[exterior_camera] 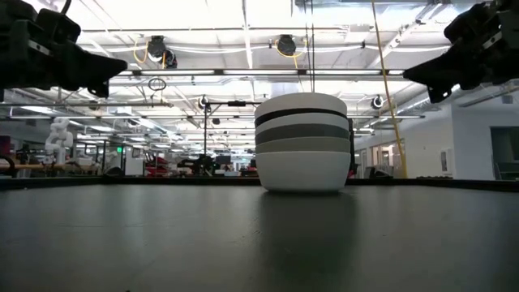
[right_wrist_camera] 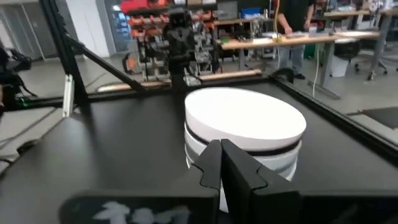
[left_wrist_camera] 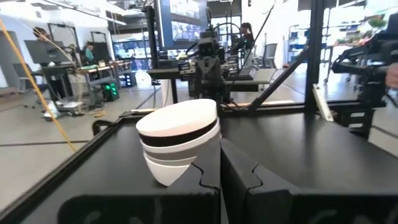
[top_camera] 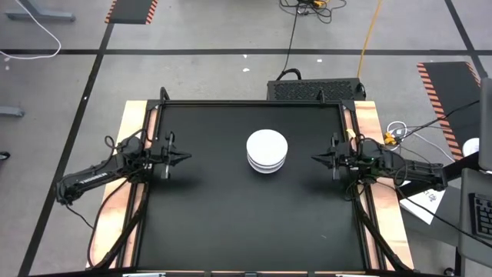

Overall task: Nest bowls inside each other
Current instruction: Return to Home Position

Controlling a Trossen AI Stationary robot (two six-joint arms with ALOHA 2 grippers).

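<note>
Worktop [top_camera: 231,223]: black, carrying stack [top_camera: 267,151] near centre.
Left gripper [top_camera: 184,156]: left of stack, well apart, raised, fingers pressed together, nothing held.
Right gripper [top_camera: 315,159]: right of stack, well apart, raised, pressed together likewise.
Stack: bowls [exterior_camera: 302,142] nested in one pile, white uppermost, black band beneath, greys and white below, level in low view.
Risks, judged: small. Toppling or sliding of stack only from a stray arm sweep or worktop jolt. No loose bowl beside stack.

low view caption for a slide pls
Nested stack of white, grey, black round bowls mid-table between raised left gripper and right gripper
</note>
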